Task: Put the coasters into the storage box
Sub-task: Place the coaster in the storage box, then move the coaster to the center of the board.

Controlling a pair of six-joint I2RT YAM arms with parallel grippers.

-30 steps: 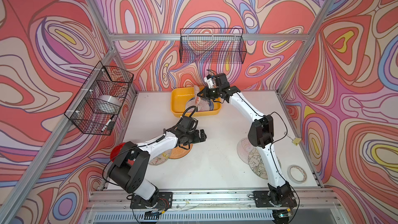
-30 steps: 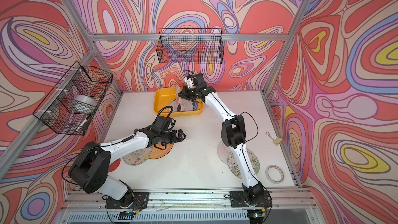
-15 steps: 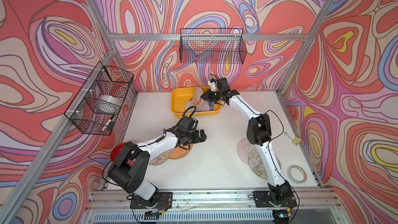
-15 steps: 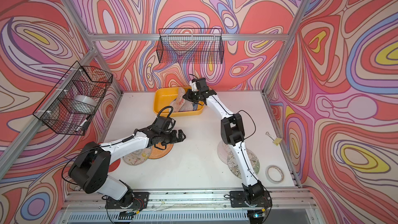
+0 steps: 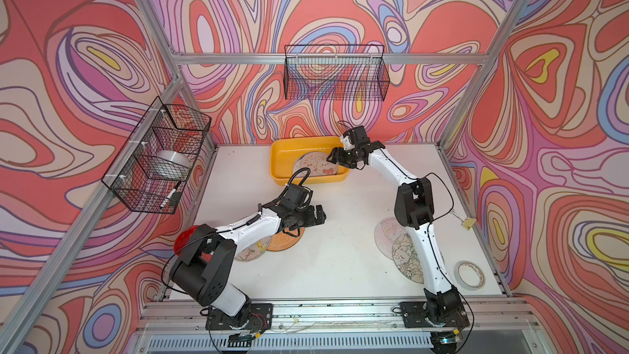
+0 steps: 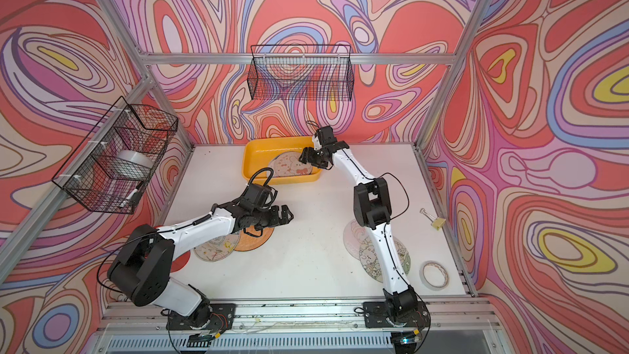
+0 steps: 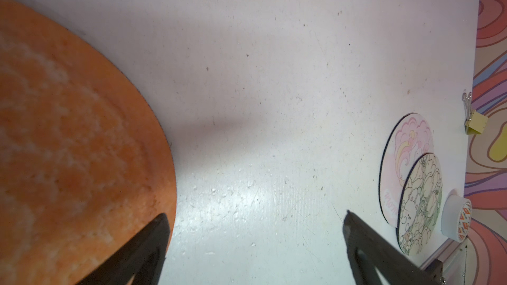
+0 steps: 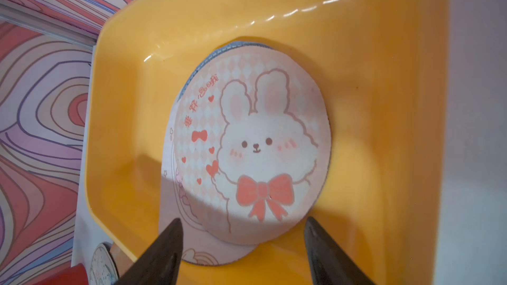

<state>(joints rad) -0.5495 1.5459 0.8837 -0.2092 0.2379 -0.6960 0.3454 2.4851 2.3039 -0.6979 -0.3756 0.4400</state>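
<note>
The yellow storage box [image 5: 282, 154] stands at the back of the table. A pink bunny coaster [image 8: 255, 146] lies flat in it on top of other coasters [image 8: 189, 245]. Over the box's right end my right gripper [image 8: 242, 220] is open and holds nothing. My left gripper [image 7: 255, 213] hovers open low over bare table, one finger over the edge of the orange coaster [image 7: 68, 146]. A cream coaster [image 5: 253, 250] lies beside the orange one, partly under the left arm. A pink coaster [image 5: 386, 233] and a floral coaster [image 5: 406, 260] overlap at the right, partly under the right arm.
A tape ring [image 5: 469, 275] lies at the front right, and a binder clip [image 5: 468, 222] by the right wall. A red pot [image 5: 185, 240] sits behind the left arm's elbow. Wire baskets hang on the back wall [image 5: 335, 73] and the left wall [image 5: 160, 154].
The right gripper carried the tilted bunny coaster over the box, then opened. The coaster now lies flat in the box. The left arm has not moved.
</note>
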